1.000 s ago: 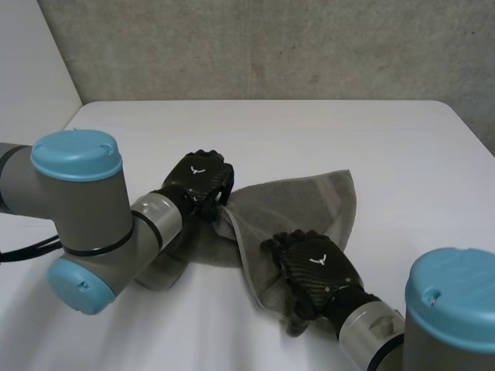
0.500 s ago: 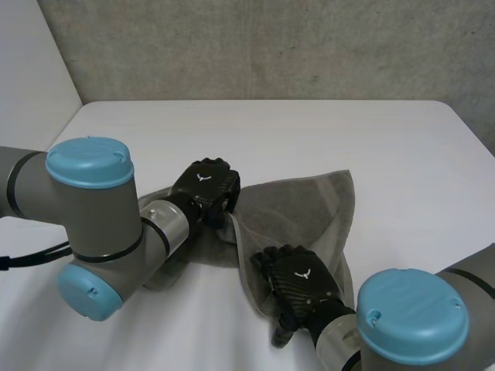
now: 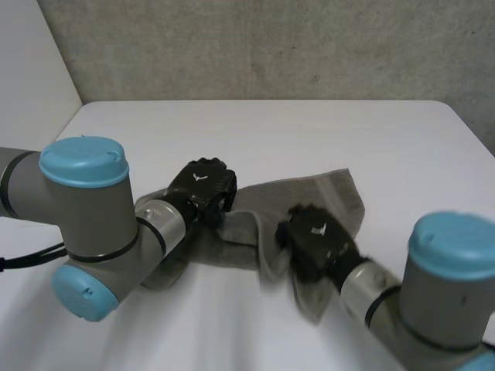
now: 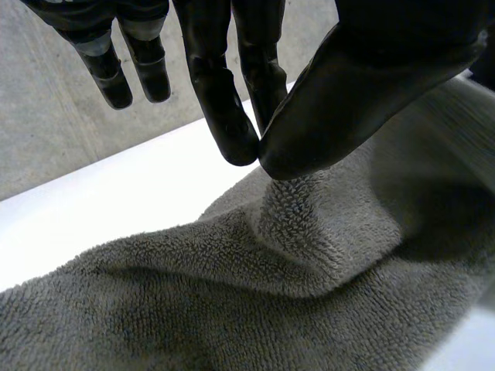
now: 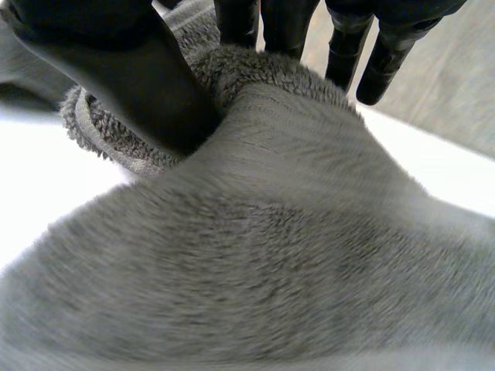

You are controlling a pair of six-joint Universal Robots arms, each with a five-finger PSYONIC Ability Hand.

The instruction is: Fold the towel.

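A grey towel (image 3: 309,202) lies crumpled in the middle of the white table (image 3: 309,131). My left hand (image 3: 203,185) rests at its left end; in the left wrist view the thumb (image 4: 363,85) and fingers (image 4: 232,116) pinch a raised tuft of the towel (image 4: 309,255). My right hand (image 3: 319,238) sits on the towel's near edge. In the right wrist view its thumb (image 5: 116,69) and fingers (image 5: 282,23) squeeze a fold of the towel (image 5: 255,232) between them.
The table's left edge (image 3: 73,116) and right edge (image 3: 468,127) lie to either side, with a grey wall (image 3: 271,46) behind. Both arms (image 3: 85,216) crowd the near part of the table.
My right hand has closed on the towel's near edge and moved right and away, dragging the cloth with it. The left hand has kept its pinch, barely moving.
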